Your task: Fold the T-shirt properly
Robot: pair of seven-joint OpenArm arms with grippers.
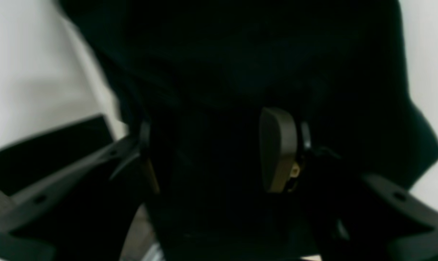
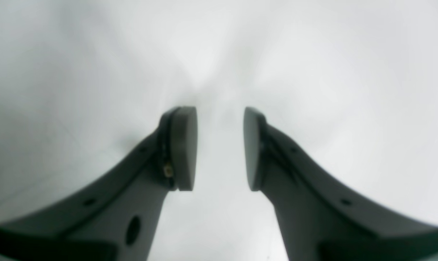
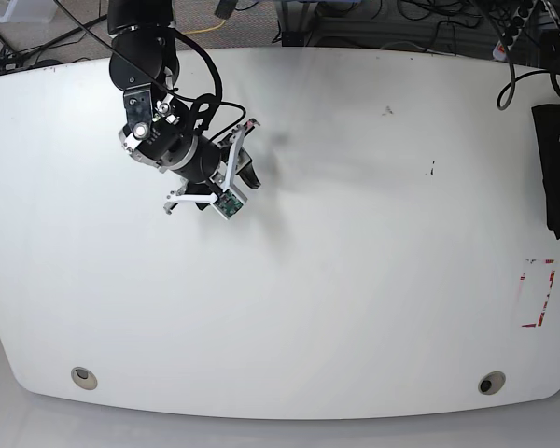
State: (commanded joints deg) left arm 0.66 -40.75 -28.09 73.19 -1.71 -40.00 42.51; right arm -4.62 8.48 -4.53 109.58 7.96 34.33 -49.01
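The T-shirt [image 3: 556, 168] is a folded black bundle at the far right edge of the table [image 3: 355, 233]. In the left wrist view the T-shirt [image 1: 240, 65] fills most of the frame, and dark cloth lies between the spread jaws of my left gripper [image 1: 211, 148]. One pad [image 1: 276, 148] shows; the other finger is mostly covered by cloth. My right gripper [image 2: 220, 148] is open over bare white table, with nothing between its fingers. In the base view my right gripper [image 3: 247, 173] sits at the upper left, far from the shirt.
A red tape outline [image 3: 539, 294] marks the table near the right edge, below the shirt. Two round holes [image 3: 84, 377] [image 3: 490, 383] sit near the front edge. Cables and boxes lie beyond the back edge.
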